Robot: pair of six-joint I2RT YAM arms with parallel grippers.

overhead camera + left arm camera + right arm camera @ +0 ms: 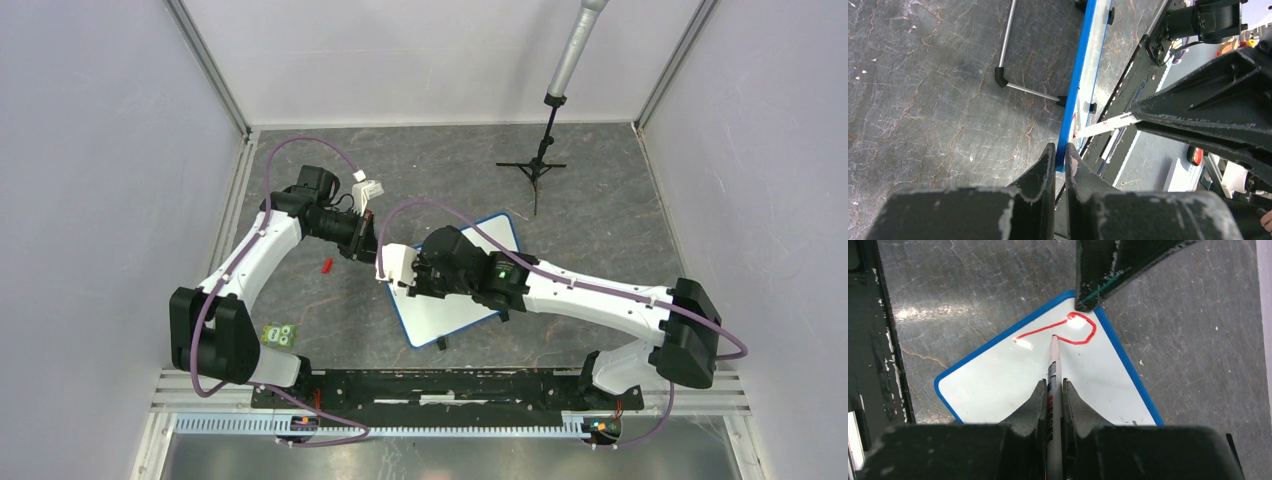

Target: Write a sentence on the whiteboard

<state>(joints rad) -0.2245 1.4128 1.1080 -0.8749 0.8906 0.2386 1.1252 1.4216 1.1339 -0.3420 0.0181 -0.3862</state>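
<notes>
The whiteboard [455,310], white with a blue rim, lies tilted on the dark table. My left gripper [1060,149] is shut on the rim at its far left corner; in the right wrist view one of its black fingers [1108,270] pinches that corner. My right gripper [1053,382] is shut on a white marker [1054,365], whose tip touches the board [998,385]. The sentence [1078,330] shows as one red looped stroke by that corner. From above, both grippers [385,260] [408,274] crowd the same corner.
A small red cap [326,265] lies on the table left of the board. A black tripod stand [538,165] with a grey pole stands at the back. A green object [281,336] sits by the left arm's base. A black rail [450,385] runs along the near edge.
</notes>
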